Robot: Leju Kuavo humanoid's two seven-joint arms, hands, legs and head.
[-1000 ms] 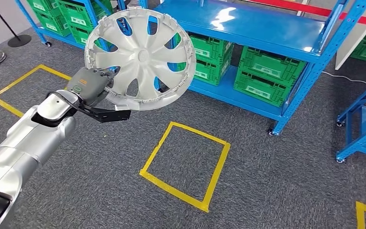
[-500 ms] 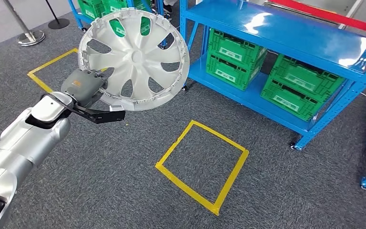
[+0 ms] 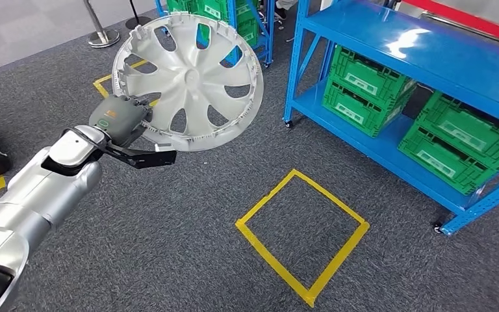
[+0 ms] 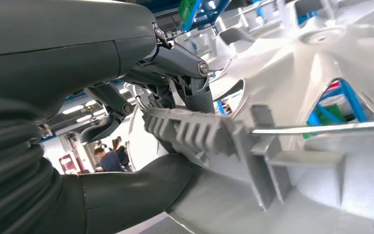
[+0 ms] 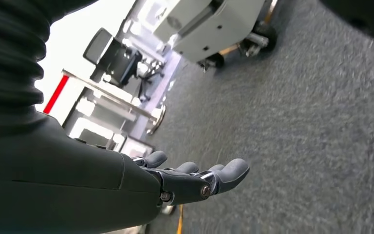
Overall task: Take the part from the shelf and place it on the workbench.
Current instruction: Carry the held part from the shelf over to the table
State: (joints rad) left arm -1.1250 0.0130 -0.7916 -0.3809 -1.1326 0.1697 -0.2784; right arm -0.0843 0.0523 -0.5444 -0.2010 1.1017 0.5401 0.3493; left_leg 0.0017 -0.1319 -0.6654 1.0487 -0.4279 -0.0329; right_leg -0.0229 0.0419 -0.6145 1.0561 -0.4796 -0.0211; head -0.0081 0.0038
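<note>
The part is a silver plastic wheel cover [image 3: 188, 81] with several spoke openings, held upright in the air at the upper left of the head view. My left hand [image 3: 122, 119] grips its lower left rim, the silver arm reaching up from the bottom left. In the left wrist view the fingers [image 4: 175, 58] and thumb clamp the ribbed rim of the wheel cover [image 4: 292, 97]. My right hand [image 5: 190, 180] hangs over grey carpet, fingers stretched out with nothing in them.
A blue shelf rack [image 3: 429, 52] with green crates [image 3: 364, 84] stands at the right. A second blue rack [image 3: 234, 19] with green crates is behind the cover. Yellow tape squares [image 3: 302, 227] mark the grey carpet. A stanchion base [image 3: 101, 36] stands top left.
The whole scene has shifted right and down as the camera turned left. The wheel cover stays gripped in my left hand at about the same place in the picture.
</note>
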